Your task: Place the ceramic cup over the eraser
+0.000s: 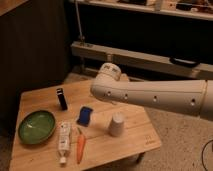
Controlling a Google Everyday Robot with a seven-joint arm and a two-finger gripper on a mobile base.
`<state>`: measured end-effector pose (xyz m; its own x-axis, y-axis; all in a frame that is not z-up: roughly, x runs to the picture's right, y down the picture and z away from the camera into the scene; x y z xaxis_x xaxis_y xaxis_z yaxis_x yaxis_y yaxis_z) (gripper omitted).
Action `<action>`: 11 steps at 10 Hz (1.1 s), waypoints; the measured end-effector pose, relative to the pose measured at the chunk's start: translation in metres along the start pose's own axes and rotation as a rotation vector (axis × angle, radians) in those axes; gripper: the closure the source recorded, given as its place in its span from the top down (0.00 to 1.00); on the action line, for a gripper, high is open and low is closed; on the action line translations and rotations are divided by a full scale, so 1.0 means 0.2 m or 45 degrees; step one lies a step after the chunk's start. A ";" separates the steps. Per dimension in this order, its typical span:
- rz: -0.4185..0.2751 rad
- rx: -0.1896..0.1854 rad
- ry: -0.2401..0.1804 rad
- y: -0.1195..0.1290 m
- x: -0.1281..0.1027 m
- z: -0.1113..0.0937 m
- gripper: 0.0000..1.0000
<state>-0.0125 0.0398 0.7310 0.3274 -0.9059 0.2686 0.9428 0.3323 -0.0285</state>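
Cup is sitting on the table, nothing touching it. We're seeing the eraser standing upright well left of the cup and further back, clearly apart from it. The blue pad is lying between them, near the cup's left. The carrot is lying front-left of the cup, the white tube just beyond it, and the green bowl furthest left of the cup. The arm is reaching in from the right, above and behind the cup, its rounded joint hanging up-left of the cup. The gripper isn't showing in this view, so we're unable to tell how far it's open or whether it's holding anything.
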 end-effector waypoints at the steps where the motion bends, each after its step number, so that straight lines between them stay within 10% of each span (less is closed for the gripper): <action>1: 0.000 0.000 0.000 0.00 0.00 0.00 0.80; 11: 0.110 0.065 -0.077 0.18 0.05 -0.03 0.80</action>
<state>0.0255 0.0409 0.7260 0.4016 -0.8562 0.3250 0.9061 0.4231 -0.0052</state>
